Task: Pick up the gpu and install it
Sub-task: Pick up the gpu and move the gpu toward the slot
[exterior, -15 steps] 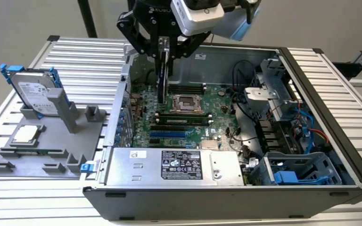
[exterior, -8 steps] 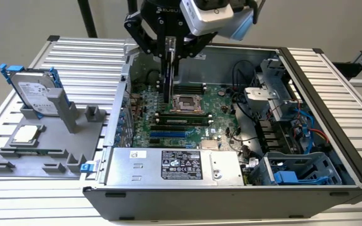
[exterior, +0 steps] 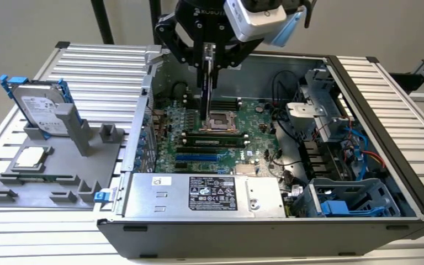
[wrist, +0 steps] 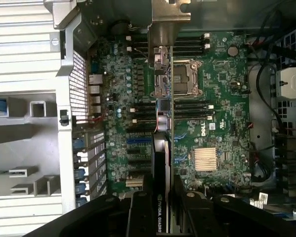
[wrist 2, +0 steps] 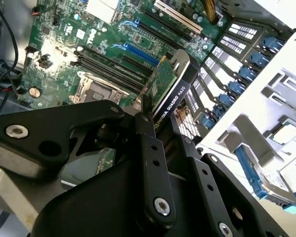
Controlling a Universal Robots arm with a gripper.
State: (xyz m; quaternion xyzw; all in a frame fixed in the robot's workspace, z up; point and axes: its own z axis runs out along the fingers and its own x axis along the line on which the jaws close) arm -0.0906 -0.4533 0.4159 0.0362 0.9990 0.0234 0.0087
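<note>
One gpu (exterior: 208,94) is in the gripper (exterior: 210,65), upper centre of the frame in the exterior view. The black fingers press on its two faces and the card hangs upright, edge-on to the camera, over the open PC case (exterior: 271,243). Its lower end stands in front of the CPU socket (exterior: 220,120) on the green motherboard (exterior: 253,124); if it touches the board or hangs above it, I cannot tell from here. In the second wrist view the gripper (wrist 2: 163,116) pinches the gpu (wrist 2: 163,81) btw. two black fingers (wrist 2: 149,148). The card has its green board on one side, black cooler on the other and silver bracket at the far end. It is over the long slots, near a blue slot (wrist 2: 138,54), and as far as I see it does not sit in any of them. In the first wrist view the gpu (wrist: 160,163) runs as a thin line from the gripper (wrist: 163,212) across the motherboard (wrist: 217,98), passing just beside the CPU socket (wrist: 180,79), w/ a finned heatsink (wrist: 204,158) near it. Back in the exterior view, the PSU (exterior: 205,193) lies at lower centre inside the case. At the exterior view's left, on the slatted table (exterior: 94,61), a grey tray (exterior: 57,190) carries a hard drive (exterior: 42,110) w/ blue rails, standing upright. A flat square chip (exterior: 31,157) lies in the tray below the drive in the frame, well apart from the gpu.
</note>
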